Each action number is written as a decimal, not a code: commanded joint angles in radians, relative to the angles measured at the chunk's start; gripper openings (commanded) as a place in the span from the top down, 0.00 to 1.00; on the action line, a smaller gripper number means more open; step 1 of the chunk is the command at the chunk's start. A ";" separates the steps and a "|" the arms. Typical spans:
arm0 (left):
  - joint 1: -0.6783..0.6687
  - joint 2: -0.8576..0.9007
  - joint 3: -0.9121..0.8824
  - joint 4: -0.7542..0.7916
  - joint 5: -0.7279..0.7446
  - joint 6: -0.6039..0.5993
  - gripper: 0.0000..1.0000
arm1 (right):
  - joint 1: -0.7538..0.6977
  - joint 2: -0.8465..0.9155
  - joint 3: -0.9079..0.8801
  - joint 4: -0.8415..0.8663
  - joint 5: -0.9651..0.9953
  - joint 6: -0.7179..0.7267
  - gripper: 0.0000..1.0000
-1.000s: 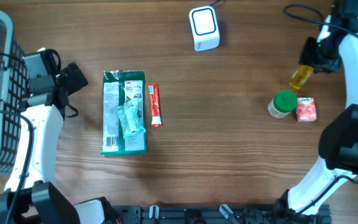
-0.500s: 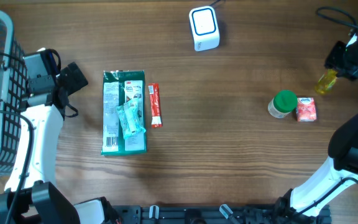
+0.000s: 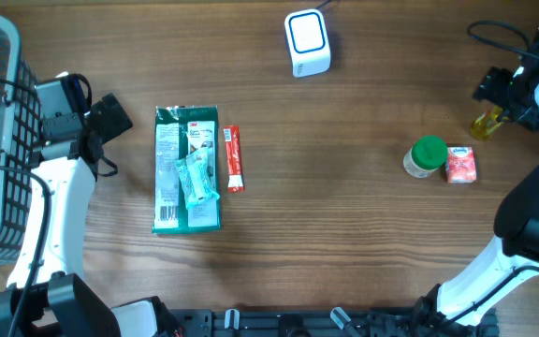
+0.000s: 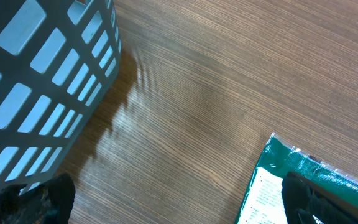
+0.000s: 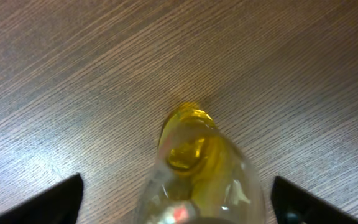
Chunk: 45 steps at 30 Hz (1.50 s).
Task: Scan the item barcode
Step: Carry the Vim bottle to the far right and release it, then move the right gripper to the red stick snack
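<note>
1. The bottle [image 5: 194,168] sits between my right fingers [image 5: 55,202], with bare counter [image 5: 104,74] showing on both sides of it. The fingers stand wide and are not touching it.
2. Its long axis runs straight out from my right wrist. The yellow base is at the far end against the wood and the clear neck is nearer me. I cannot tell whether it lies flat or leans.
3. Seen from overhead, the bottle is by the counter's right edge, near the green-lidded jar [image 3: 426,156] and the red carton [image 3: 460,164] but touching neither.
4. The scanner [image 3: 307,42] is well off to my left of the bottle and a little farther out. My guess is that any scan of these items means a long carry that way.
5. My right arm is plainly the nearer one for the bottle, jar and carton. It reaches out along the right edge with the wrist turned inward over the bottle.
6. My left fingers [image 4: 306,199] are also spread wide and hold nothing. They hover between the basket [image 4: 48,81] and the top edge of the green pouch [image 3: 187,168], with the red stick [image 3: 233,159] just beyond it.
</note>
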 commanded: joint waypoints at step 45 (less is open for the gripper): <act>0.005 -0.013 0.011 0.002 0.002 0.012 0.00 | 1.055 -0.022 -0.414 0.519 -0.373 0.359 0.00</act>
